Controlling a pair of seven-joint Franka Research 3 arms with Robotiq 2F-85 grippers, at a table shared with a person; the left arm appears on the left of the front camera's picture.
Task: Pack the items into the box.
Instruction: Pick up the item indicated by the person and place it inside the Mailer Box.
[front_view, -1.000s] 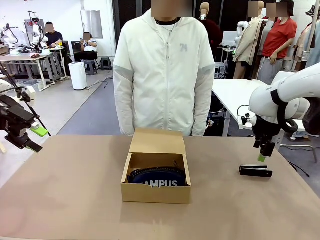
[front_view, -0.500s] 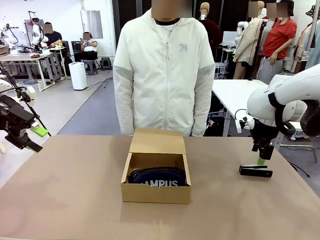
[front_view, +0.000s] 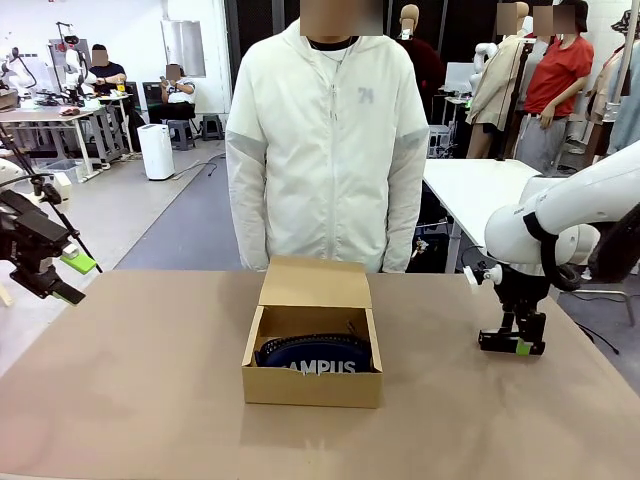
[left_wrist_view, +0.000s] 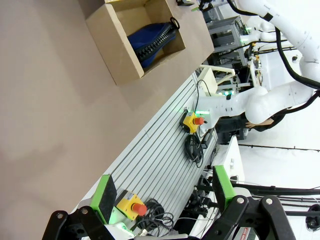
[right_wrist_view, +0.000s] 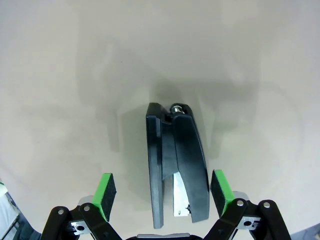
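Reading the front view first, you find the box (front_view: 312, 385) at the middle of the table (front_view: 150, 400). Its flap lid stands up at 12 o'clock, toward the person (front_view: 325, 150), which leaves the opening free for loading from your side. The navy pouch (front_view: 318, 352) lies inside; its white lettering reads "AMPUS", the first letter hidden by the box's front wall. At 3 o'clock from the box, well apart, the right gripper (front_view: 518, 346) is down at the black stapler (front_view: 490, 343), which lies flat on the table. At 9 o'clock the left gripper (front_view: 62, 278) hangs beyond the table's edge, probably parked clear of the work.

Left wrist view: the left gripper (left_wrist_view: 165, 189) is spread wide with nothing between its pads. Box and pouch sit far off at 12 o'clock. Yellow stop switches (left_wrist_view: 192, 121) with red buttons carry no legible print.

Right wrist view: the right gripper (right_wrist_view: 162, 194) stands wide, its pads at 7 and 5 o'clock flanking the stapler (right_wrist_view: 177, 160), which runs from 12 to 6 o'clock. Bare table shows on both sides, so nothing is gripped yet. Straddling the narrow width appears chosen for a closing pinch. You can read no brand on the stapler.
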